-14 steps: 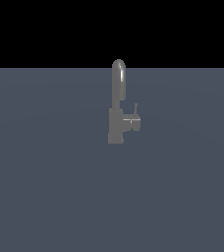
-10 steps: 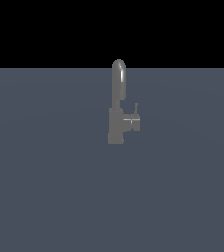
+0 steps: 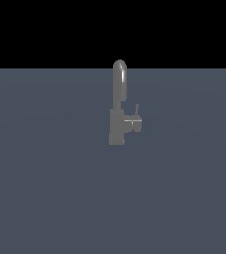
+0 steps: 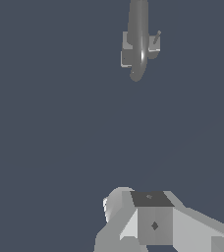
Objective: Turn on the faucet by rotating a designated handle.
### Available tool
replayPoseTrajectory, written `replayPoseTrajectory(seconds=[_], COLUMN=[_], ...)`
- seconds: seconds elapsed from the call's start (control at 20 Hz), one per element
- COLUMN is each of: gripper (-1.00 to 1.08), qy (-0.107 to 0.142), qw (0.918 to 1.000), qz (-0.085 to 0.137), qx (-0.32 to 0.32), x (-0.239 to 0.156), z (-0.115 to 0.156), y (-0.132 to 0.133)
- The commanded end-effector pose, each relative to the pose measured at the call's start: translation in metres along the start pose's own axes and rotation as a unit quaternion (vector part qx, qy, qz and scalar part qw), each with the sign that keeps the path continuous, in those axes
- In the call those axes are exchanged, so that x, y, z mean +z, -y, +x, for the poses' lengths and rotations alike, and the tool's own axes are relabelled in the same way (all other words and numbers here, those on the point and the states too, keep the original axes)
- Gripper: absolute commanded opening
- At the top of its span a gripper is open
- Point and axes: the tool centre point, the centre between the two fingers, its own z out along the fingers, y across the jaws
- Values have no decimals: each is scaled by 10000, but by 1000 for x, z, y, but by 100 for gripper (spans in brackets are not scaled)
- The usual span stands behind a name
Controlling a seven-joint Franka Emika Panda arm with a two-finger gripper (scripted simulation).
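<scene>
The faucet (image 3: 118,106) stands upright on the slate-grey counter (image 3: 45,188), toward its far edge and about midway between its side edges in the exterior view. We see its arched spout rising from a blocky base, and the handle (image 3: 134,120) jutting from the base toward the exterior view's right, its thin pin pointing up. In the wrist view we look down on the faucet (image 4: 137,44), well apart from the gripper (image 4: 151,221), which touches nothing. Only one blocky finger shows clearly, so we cannot tell how the jaws stand.
</scene>
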Motion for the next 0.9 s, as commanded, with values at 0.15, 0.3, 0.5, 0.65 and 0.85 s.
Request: replayPoseTrajectory(seconds=[0.15,0.3,0.5,0.65,0.85], gripper=[-100,-100,-100,-100,-100], qy=[229,396,639,825,1075], qw=[9992,9976,9937,9895,9820], qz=[228,395,640,827,1080], qx=[237,410,662,854,1112], x=[1,2,5,8,13], z=[22,38,61,78,102], y=[0,0,-2,-4,-7])
